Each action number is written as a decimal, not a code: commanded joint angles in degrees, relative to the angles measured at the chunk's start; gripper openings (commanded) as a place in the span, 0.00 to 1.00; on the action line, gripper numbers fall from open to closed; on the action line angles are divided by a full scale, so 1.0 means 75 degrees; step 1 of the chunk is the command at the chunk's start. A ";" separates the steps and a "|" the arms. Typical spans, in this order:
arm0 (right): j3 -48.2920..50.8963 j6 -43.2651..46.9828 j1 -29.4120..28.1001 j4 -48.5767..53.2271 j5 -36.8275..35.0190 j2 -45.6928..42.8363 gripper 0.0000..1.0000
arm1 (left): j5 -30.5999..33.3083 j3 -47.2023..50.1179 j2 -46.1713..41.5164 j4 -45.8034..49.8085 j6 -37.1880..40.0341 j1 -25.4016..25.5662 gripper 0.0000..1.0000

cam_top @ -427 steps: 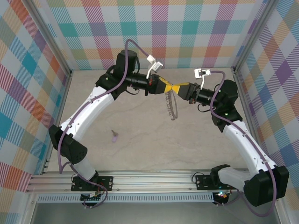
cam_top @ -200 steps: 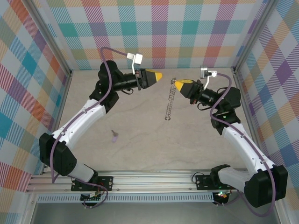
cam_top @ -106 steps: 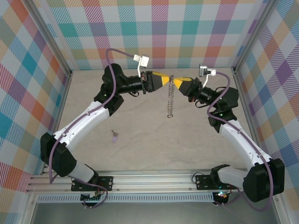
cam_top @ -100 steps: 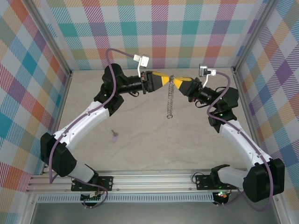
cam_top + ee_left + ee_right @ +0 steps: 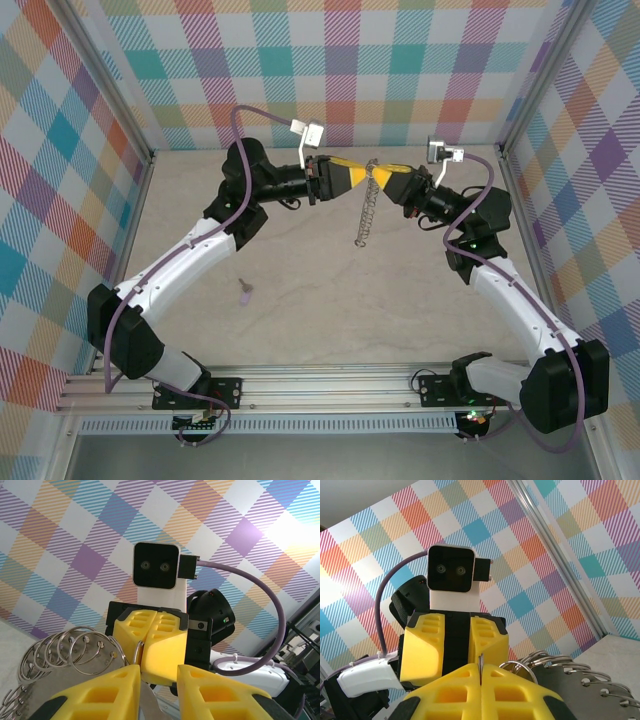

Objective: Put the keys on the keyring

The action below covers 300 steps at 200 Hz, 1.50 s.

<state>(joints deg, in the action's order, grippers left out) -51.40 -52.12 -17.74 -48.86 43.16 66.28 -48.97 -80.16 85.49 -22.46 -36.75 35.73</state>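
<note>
The keyring point(image 5: 364, 212), a silver chain of small rings, hangs from my right gripper point(image 5: 379, 174), which is shut on its top ring high above the table. In the right wrist view the ring's thin edge point(image 5: 481, 664) is pinched between the yellow fingers, and more rings point(image 5: 547, 661) fan out to the right. My left gripper point(image 5: 366, 170) meets the right one tip to tip. In the left wrist view its jaws point(image 5: 159, 682) stand apart, with a sliver of metal against the left finger. The lilac key point(image 5: 246, 291) lies alone on the table, far from both grippers.
The beige table point(image 5: 330, 310) is walled in by chequered panels point(image 5: 60, 150) on three sides. A metal rail point(image 5: 330, 385) carrying both arm bases runs along the near edge. Both arms reach up and back towards the rear wall.
My left gripper has drawn back from the right gripper's tips and returned to meet them, and its jaws have opened a little. The right gripper has taken over the chain, which shifted a little.
</note>
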 commanded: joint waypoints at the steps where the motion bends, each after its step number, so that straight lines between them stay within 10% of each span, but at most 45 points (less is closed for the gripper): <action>1: -0.0027 -0.0097 -0.0064 -0.0531 -0.0094 -0.0052 0.00 | -0.0151 -0.0277 0.0033 0.0006 0.0178 0.0112 0.26; 300: 0.0161 -0.0164 -0.0059 -0.0610 -0.0176 0.0024 0.00 | 0.0254 -0.0102 0.0273 -0.0378 0.0201 0.0134 0.34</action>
<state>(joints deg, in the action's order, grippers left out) -50.35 -53.17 -17.74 -49.32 42.02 66.30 -45.95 -79.20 87.39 -21.87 -35.03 35.97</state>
